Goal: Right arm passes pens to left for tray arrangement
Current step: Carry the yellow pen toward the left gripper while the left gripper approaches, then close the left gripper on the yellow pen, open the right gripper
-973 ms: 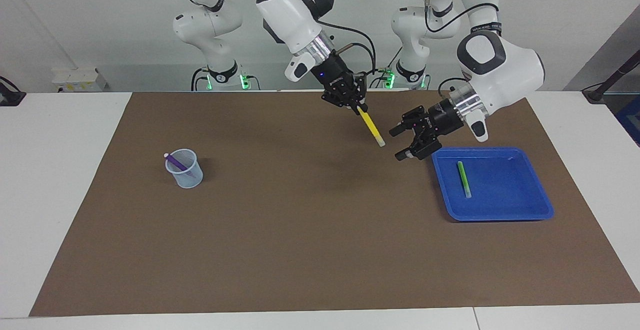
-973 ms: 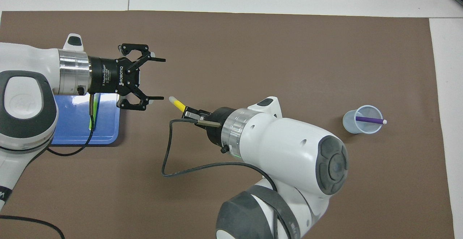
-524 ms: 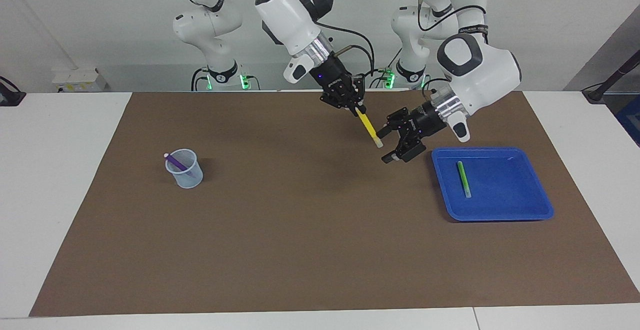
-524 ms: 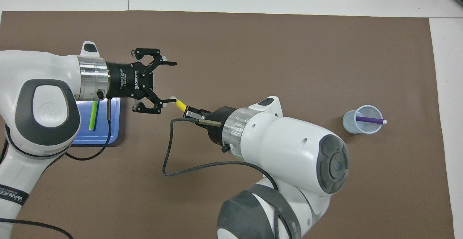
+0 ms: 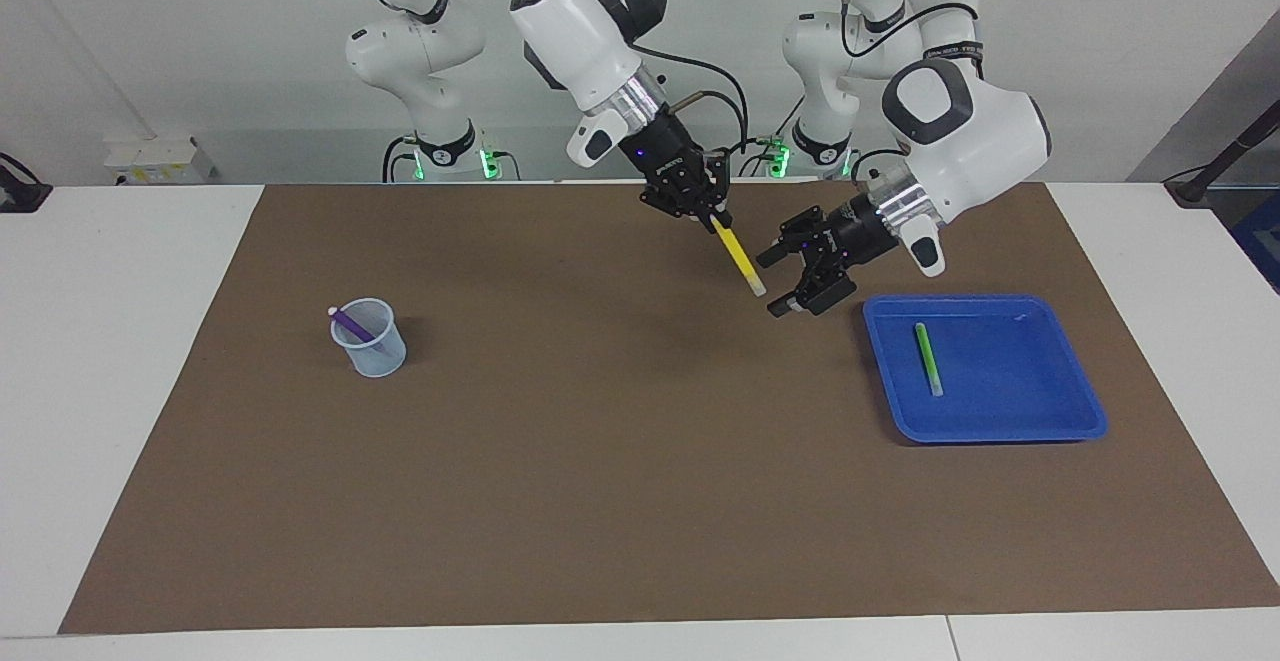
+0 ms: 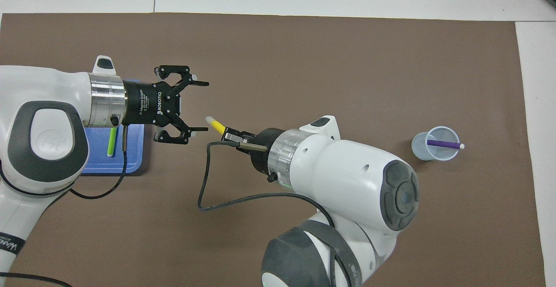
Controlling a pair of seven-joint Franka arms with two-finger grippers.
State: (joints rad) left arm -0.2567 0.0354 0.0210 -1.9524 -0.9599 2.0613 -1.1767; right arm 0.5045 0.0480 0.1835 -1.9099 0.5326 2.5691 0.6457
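The right gripper (image 5: 716,216) is clenched on the upper end of the yellow pen (image 5: 740,257), holding it slanted in the air above the brown mat (image 5: 560,501) on the bench, pale tip lowest and pointing toward the tray's end; over the last second the left gripper (image 5: 782,283) has swung in from above the tray's corner, and its released, wide-spread jaws now stand just beside that pale tip, one finger either side of its line but not yet around it; in the overhead view the tip (image 6: 210,120) lies a little short of the gap between the fingers (image 6: 197,128); that reads as the handover about to be made, with the left arm needing a short further advance before closing; the green pen (image 5: 927,358) already lies flat in the blue tray (image 5: 1085,411) at the left arm's end of the bench; the purple pen (image 5: 349,324) leans in the small translucent cup (image 5: 372,353) toward the right arm's end, untouched, so one pen is placed, one is in transit, one waits.
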